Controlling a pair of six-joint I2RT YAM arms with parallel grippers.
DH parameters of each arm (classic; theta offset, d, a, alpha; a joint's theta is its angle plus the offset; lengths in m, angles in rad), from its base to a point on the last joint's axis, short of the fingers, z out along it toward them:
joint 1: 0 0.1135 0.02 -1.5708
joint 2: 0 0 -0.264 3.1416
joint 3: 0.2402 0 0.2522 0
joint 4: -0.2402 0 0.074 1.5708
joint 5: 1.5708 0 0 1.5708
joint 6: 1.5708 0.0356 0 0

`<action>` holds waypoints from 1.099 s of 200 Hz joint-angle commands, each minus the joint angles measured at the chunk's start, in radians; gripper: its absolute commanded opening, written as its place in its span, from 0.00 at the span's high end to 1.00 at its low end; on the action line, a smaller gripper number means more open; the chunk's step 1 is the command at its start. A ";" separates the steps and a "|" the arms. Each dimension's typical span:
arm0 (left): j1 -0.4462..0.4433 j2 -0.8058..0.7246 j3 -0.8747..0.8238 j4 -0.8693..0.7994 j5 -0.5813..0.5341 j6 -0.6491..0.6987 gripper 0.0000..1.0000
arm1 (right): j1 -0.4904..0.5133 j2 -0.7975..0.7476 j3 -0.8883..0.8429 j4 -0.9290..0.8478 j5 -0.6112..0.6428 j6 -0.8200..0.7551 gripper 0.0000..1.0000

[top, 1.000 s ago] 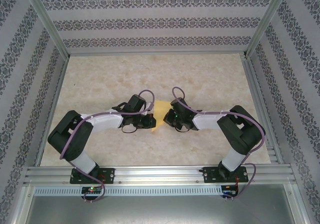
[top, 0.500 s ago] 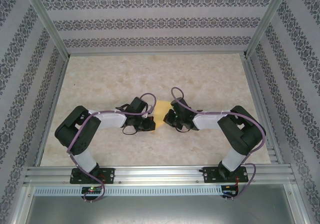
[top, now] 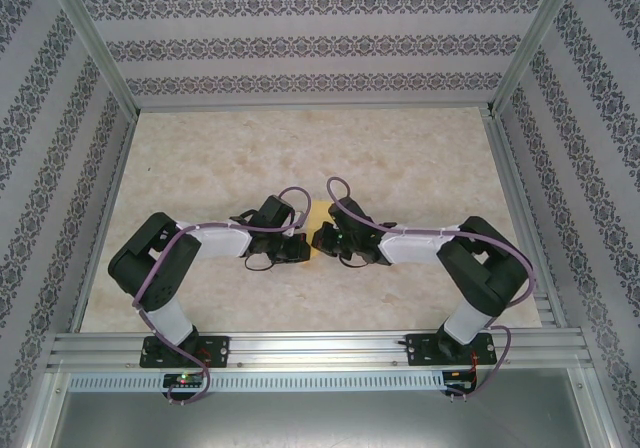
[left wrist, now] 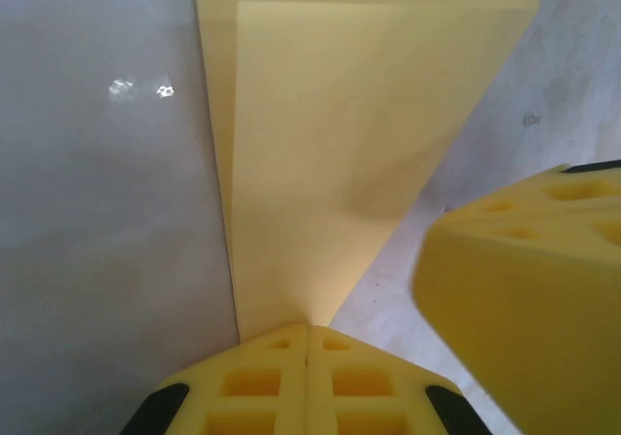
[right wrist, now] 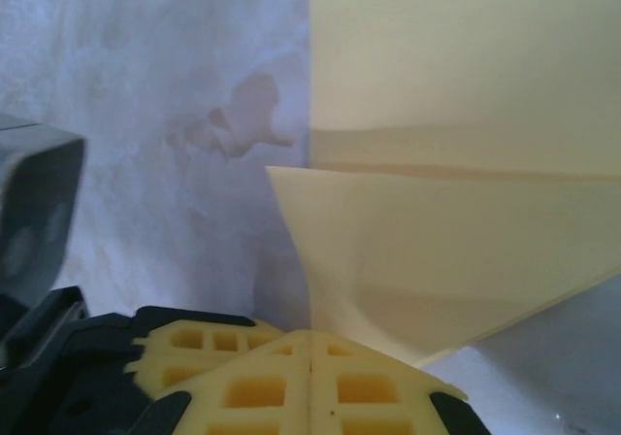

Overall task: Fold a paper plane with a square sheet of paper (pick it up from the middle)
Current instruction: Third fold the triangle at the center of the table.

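Though folded, paper (left wrist: 330, 144) between 2 end effectors (left wrist: 308, 330) (right wrist: 310, 336)

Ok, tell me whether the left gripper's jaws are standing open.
No, the left gripper is shut, its two yellow fingers pressed together on the narrow end of the yellow paper.

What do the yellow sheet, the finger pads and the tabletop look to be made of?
Sheet: thin matte paper, crisp fold edges. Left end effector pads: moulded yellow plastic or rubber, gridded pockets; can't say which. Tabletop: marble-look, glossy glare spots, likely laminate.
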 commanded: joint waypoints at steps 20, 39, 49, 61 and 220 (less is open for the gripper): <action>0.001 0.000 -0.040 -0.013 -0.054 -0.021 1.00 | 0.005 0.042 0.014 0.026 -0.006 0.065 1.00; 0.000 -0.002 -0.047 -0.001 -0.052 -0.030 1.00 | 0.005 0.058 0.011 0.046 -0.026 0.089 1.00; -0.001 -0.003 -0.051 0.003 -0.052 -0.032 1.00 | 0.006 0.064 0.006 0.056 -0.034 0.112 1.00; 0.001 -0.007 -0.056 0.008 -0.054 -0.038 1.00 | 0.006 0.065 -0.002 0.070 -0.048 0.146 1.00; 0.002 -0.018 -0.102 0.027 -0.058 -0.102 1.00 | 0.002 0.084 -0.041 0.056 -0.022 0.275 1.00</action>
